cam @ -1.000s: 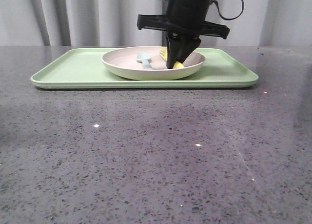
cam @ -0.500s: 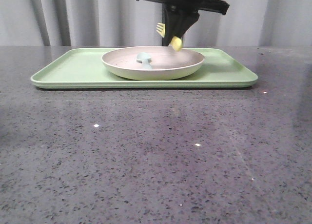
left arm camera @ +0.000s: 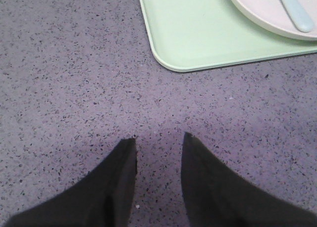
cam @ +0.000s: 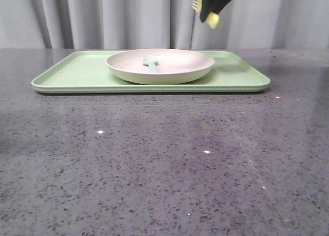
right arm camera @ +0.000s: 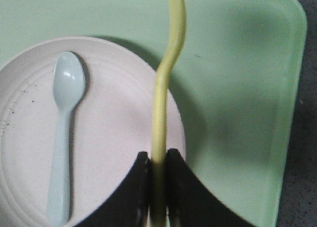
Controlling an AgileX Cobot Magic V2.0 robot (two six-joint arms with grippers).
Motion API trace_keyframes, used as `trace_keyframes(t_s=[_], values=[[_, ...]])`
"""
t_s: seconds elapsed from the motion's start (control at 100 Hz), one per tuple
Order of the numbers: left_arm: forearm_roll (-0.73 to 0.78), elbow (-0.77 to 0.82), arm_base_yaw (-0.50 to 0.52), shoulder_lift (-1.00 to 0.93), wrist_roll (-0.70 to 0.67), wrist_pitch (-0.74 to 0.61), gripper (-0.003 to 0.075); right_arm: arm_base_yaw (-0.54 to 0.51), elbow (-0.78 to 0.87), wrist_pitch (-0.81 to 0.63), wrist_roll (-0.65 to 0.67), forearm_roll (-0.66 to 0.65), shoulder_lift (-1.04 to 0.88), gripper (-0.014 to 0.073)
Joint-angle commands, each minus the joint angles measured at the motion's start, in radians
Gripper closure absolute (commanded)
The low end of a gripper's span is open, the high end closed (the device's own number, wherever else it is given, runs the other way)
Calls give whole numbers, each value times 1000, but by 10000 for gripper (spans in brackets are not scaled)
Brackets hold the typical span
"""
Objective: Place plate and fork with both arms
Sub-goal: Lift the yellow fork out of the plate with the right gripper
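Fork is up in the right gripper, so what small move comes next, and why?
Probably carry the fork sideways, clear of the plate, before lowering. The right gripper is clamped on its handle high above the plate, and bare tray lies beside the plate.

Your right gripper (cam: 212, 12) hangs high at the top edge of the front view – fingers (right arm camera: 185, 197) pinched tight together. Your left gripper (left arm camera: 158, 143) sits high too, fingers parted – nothing between them
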Motion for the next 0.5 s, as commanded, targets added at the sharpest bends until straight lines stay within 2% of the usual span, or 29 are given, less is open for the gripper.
trace_keyframes(t_s=[0.0,0.49], values=[[5,-28,2,-10,-11,-53,491,-22,24,96,-19,-7,-86,621],[5,-28,2,-10,-11,-45,491,-68,170,73,-43,-8,-95,621]])
